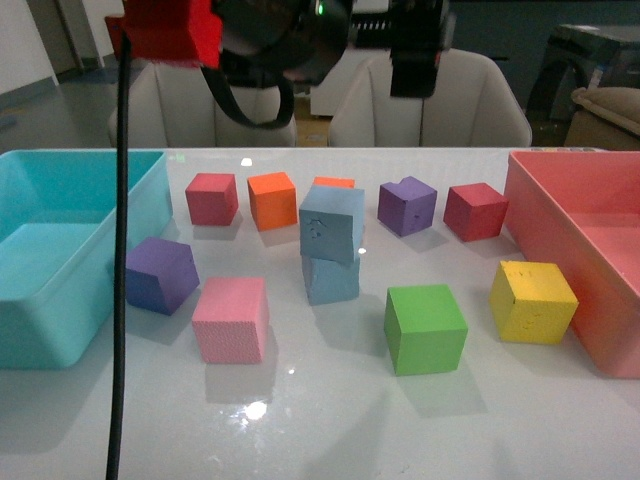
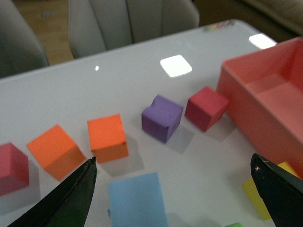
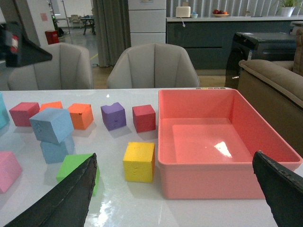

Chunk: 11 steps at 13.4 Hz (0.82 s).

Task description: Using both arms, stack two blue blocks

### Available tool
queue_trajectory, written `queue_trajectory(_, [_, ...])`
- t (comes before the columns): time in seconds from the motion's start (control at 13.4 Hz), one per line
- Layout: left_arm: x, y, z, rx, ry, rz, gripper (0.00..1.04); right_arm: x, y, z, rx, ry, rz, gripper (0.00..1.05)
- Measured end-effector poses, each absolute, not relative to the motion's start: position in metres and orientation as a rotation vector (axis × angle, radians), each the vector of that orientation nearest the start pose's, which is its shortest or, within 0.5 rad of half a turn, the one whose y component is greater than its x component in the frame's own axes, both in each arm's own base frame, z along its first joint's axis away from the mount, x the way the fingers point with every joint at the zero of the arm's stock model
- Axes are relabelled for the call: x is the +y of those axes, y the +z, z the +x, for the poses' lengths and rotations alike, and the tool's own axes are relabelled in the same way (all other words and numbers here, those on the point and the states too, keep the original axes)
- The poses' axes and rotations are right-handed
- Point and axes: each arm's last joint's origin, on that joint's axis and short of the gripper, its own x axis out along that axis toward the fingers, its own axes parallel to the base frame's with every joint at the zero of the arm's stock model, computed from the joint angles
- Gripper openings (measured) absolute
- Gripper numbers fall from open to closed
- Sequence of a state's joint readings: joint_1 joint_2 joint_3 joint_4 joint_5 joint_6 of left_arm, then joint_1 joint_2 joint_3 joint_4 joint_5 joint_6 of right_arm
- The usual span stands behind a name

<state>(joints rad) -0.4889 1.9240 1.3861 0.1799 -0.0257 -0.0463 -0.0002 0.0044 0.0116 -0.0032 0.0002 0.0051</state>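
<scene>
One blue block [image 1: 331, 223] sits tilted on top of the other blue block [image 1: 331, 279] near the middle of the white table [image 1: 330, 420], between the pink block [image 1: 231, 318] and the green block [image 1: 425, 327], with nothing gripping either one. The left gripper [image 2: 175, 189] hangs above the stack with its fingers [image 2: 66, 201] spread wide and empty. The right gripper [image 3: 175, 189] is likewise spread open and empty, off to the side near the pink bin [image 3: 222, 175].
</scene>
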Motion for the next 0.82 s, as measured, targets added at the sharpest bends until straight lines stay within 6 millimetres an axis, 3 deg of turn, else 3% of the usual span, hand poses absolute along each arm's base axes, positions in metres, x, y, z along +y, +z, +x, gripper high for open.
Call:
queue_trajectory(0.15, [-0.190, 0.272, 0.345, 0.178, -0.461, 0.070, 0.98, 0.000, 0.167, 0.097, -0.004, 0.000, 0.005, 0.98])
queue_trajectory(0.3, [-0.161, 0.278, 0.300, 0.091, -0.434, 0.125, 0.98, 0.000, 0.167, 0.097, -0.004, 0.000, 0.005, 0.98])
queue_trajectory(0.37, [-0.140, 0.280, 0.279, 0.003, -0.240, 0.073, 0.87, 0.000, 0.167, 0.097, -0.004, 0.000, 0.005, 0.98])
queue_trajectory(0.52, [-0.069, 0.258, 0.225, -0.007, 0.017, 0.019, 0.58, 0.000, 0.167, 0.097, -0.004, 0.000, 0.005, 0.98])
queue_trajectory(0.6, [-0.052, 0.246, 0.208, -0.022, 0.037, 0.000, 0.44, 0.000, 0.167, 0.097, -0.004, 0.000, 0.005, 0.98])
queue_trajectory(0.82, [-0.031, 0.211, 0.180, 0.013, 0.003, 0.004, 0.01, 0.000, 0.167, 0.097, -0.004, 0.000, 0.005, 0.98])
